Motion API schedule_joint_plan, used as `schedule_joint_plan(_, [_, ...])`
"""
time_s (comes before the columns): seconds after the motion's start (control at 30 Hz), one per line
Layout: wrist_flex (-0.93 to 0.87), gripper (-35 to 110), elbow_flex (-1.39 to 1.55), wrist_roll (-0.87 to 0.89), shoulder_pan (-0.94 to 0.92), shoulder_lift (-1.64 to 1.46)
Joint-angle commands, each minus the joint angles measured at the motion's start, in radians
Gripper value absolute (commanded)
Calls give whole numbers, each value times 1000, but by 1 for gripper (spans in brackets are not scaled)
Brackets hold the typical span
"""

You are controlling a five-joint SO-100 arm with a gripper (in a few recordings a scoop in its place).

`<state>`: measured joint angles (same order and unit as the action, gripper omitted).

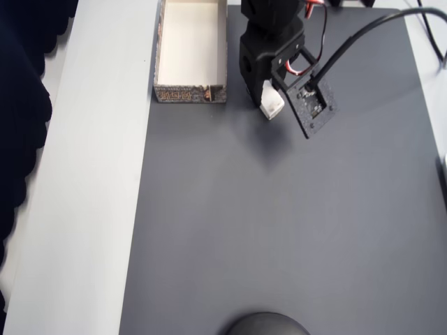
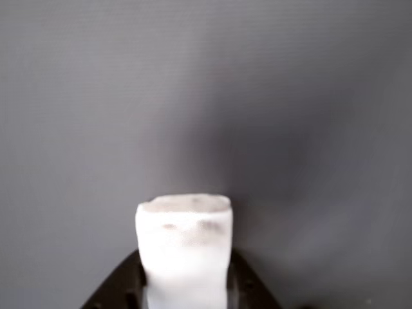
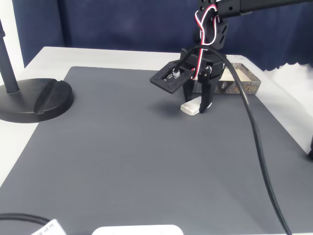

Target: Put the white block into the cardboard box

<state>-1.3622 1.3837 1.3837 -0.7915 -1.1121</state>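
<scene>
On the dark grey mat (image 1: 279,223) covering the tabletop, just right of the shallow cardboard box (image 1: 191,92) with its cream inside and brown printed walls in the overhead view, the black two-finger pincer (image 3: 198,105) is closed around the small white rounded block (image 3: 190,107). From the side the block looks low, at or barely above the mat. By my judgement the grasp is made, while the lift, carry over the near wall and release remain.
</scene>
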Motion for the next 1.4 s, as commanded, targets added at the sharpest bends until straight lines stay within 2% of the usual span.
schedule_joint_plan(0.0, [-18,1,2,-67,18,-89])
schedule_joint_plan(0.4, [-72,-1,-32,-110,32,-170])
schedule_joint_plan(0.7, [-221,-1,-156,-181,-12,-301])
schedule_joint_plan(1.13, [-308,-2,-348,-373,-235,-276])
schedule_joint_plan(1.37, [-316,-2,-457,-399,-334,-173])
